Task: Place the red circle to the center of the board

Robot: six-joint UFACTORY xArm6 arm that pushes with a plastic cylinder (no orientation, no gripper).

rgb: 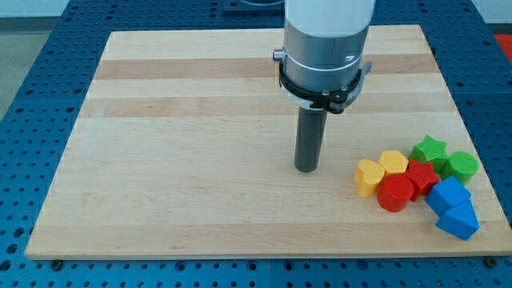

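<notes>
Board: wooden board (200, 144) is lying on a blue perforated table (32, 96), filling most of the view, with pale and darker strips of grain running across it.
Arm: white and grey arm (326, 40) is coming down from the view's top, ending in a dark rod.
Tip: my tip (306, 169) is resting on the board a little to the view's right of the middle; it is holding nothing and touching no block, with bare wood all around it.
Red circle: red circle (395, 194) is sitting near the view's bottom right, well away from the board's middle, to the view's right of the tip and slightly lower.
Cluster: all the blocks are bunching together in that corner, pressed close.
Yellow heart: yellow heart (369, 177) is sitting at the cluster's left edge, nearest the tip, just beside the red circle.
Yellow block: yellow block (394, 162), roughly hexagonal, is sitting just above the red circle.
Red star: red star (422, 175) is lying between the yellow block and the blue pieces.
Green star: green star (430, 150) is sitting at the cluster's top.
Green circle: green circle (462, 166) is sitting at the cluster's right edge.
Blue blocks: blue block (448, 194) is sitting just above a blue wedge (458, 220), the shape of each being hard to make out exactly; the wedge is lying close to the board's bottom edge.
</notes>
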